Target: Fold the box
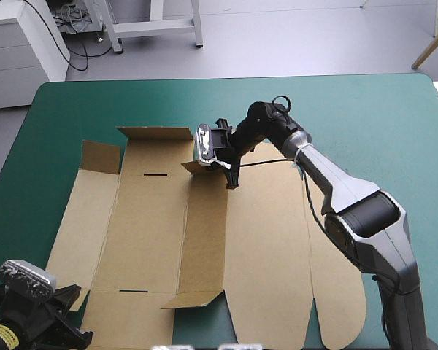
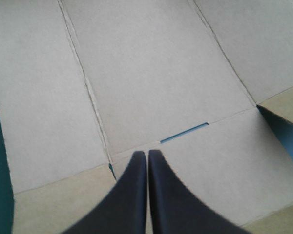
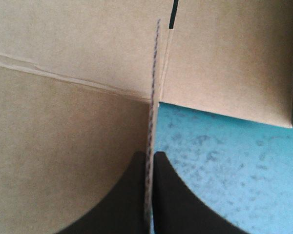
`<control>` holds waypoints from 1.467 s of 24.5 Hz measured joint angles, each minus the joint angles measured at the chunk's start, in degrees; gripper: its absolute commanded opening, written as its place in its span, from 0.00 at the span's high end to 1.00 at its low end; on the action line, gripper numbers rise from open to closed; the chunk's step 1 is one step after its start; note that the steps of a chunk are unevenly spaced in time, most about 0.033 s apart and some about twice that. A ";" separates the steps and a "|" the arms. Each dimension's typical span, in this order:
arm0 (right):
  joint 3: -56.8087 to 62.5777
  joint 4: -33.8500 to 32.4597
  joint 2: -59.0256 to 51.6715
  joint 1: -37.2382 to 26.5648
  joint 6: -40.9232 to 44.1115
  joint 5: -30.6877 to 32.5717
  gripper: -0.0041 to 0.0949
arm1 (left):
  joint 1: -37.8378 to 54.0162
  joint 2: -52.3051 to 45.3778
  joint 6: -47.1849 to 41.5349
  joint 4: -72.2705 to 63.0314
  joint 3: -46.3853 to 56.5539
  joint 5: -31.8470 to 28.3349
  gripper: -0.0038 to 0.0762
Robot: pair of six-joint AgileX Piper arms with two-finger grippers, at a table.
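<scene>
The brown box lies mostly flat in the middle of the teal-green table. One long wall stands raised along its middle. My right gripper is at this wall's far end. In the right wrist view my right gripper is shut on the box, the thin board edge upright between the black fingers. My left gripper sits at the table's near left corner, by the box's near left flap. In the left wrist view my left gripper is shut and empty, just short of a slot in the sheet.
The box's lid panel with rounded flaps lies flat to the right of the raised wall, under the right arm. Small flaps stand up at the far left corner and far edge. Bare teal-green cover lies beyond and to the right.
</scene>
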 measured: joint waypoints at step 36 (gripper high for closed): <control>-0.86 -28.62 -14.47 -4.06 37.19 7.84 0.75 | 0.00 -0.25 0.07 1.17 -0.06 0.00 0.96</control>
